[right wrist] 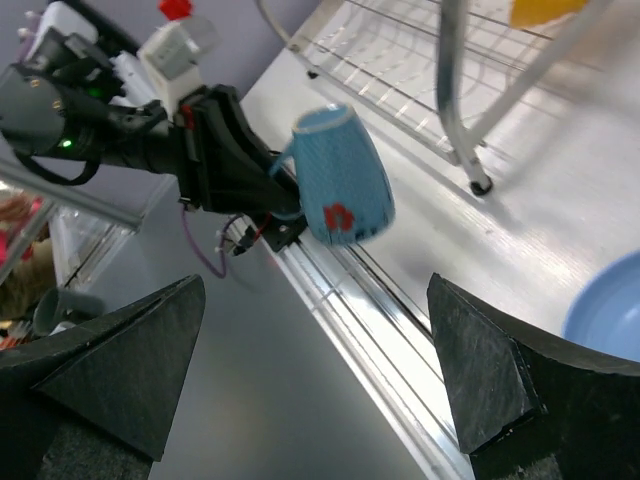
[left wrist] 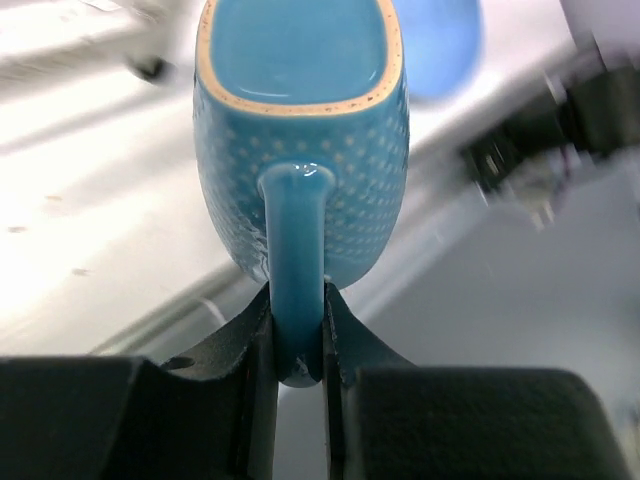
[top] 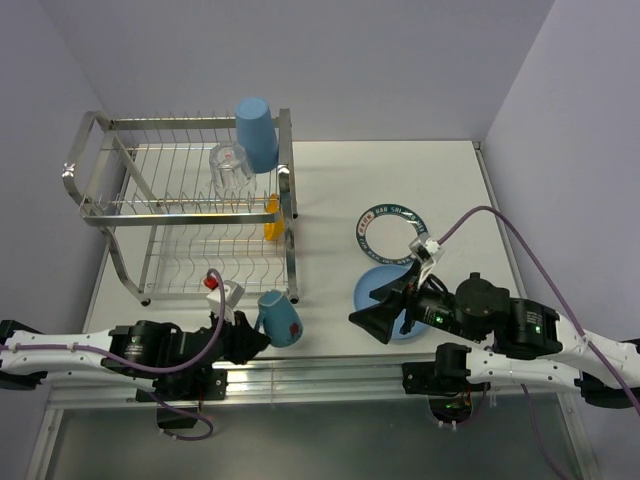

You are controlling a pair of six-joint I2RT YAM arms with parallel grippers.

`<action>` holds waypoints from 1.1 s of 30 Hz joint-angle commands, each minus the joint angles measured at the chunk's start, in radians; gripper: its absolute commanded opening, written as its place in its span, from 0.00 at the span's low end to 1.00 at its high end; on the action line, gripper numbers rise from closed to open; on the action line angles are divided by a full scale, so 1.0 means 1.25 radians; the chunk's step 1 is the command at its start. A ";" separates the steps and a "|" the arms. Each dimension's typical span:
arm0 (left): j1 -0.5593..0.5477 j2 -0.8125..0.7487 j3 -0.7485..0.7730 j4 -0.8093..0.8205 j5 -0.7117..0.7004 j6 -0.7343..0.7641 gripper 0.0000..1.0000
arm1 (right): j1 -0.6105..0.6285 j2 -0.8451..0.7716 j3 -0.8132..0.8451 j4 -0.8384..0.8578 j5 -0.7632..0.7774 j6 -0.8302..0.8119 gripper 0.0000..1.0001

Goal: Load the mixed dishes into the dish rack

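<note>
At table (top: 400, 180) front edge, just before rack (top: 290, 220) right leg: mug (top: 281, 319) tilted, handle pinched by left claw (left wrist: 298, 340), body beyond fingertips. Right claw (right wrist: 316, 300) spread wide, empty, over plate (top: 372, 290) near edge.

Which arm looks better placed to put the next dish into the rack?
Left. The left arm's fingers pinch the light blue mug by the handle, just in front of the dish rack. The right arm's fingers are open and empty near the blue plate, farther from the rack.

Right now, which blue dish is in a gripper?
The light blue dotted mug, handle pinched in the left gripper; tall blue tumbler and round blue plate sit ungripped.
</note>
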 commanded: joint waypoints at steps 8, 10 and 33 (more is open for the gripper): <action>0.001 -0.008 0.048 -0.115 -0.370 -0.220 0.00 | -0.003 -0.059 -0.069 -0.044 0.084 0.058 1.00; 0.003 0.008 0.068 -0.174 -0.426 -0.307 0.00 | -0.004 -0.056 -0.084 -0.036 0.079 0.061 1.00; 0.470 0.131 -0.016 0.296 -0.124 0.198 0.00 | -0.004 -0.130 -0.177 -0.019 0.065 0.098 1.00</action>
